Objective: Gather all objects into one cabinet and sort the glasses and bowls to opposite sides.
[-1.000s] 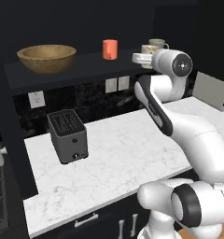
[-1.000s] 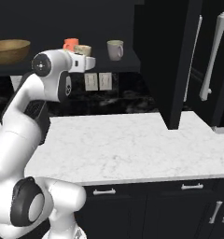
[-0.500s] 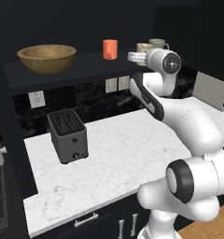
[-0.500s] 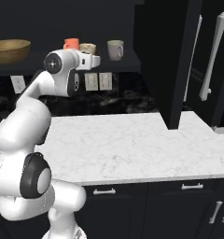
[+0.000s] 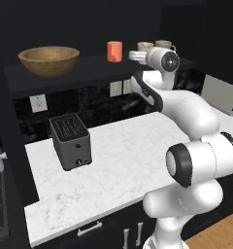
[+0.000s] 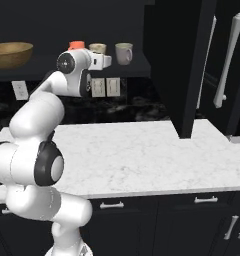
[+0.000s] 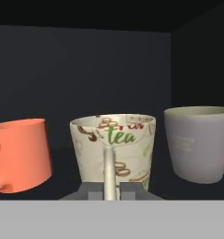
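The cream mug (image 7: 115,148) stands upright on the cabinet shelf (image 5: 89,68), between the orange tumbler (image 7: 21,154) and grey mug (image 7: 200,142), mouth up. Can't tell if the tool (image 6: 106,61) is open or closed. I'd back straight out, no sideways drift, so the neighbours don't get bumped.

dark grey toaster (image 5: 70,141) — upright on white marble counter (image 5: 123,160) | wall outlets (image 6: 104,87) behind

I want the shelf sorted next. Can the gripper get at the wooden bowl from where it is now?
Not from here: the wooden bowl sits alone at the shelf's open far end, and the gripper faces the cups.
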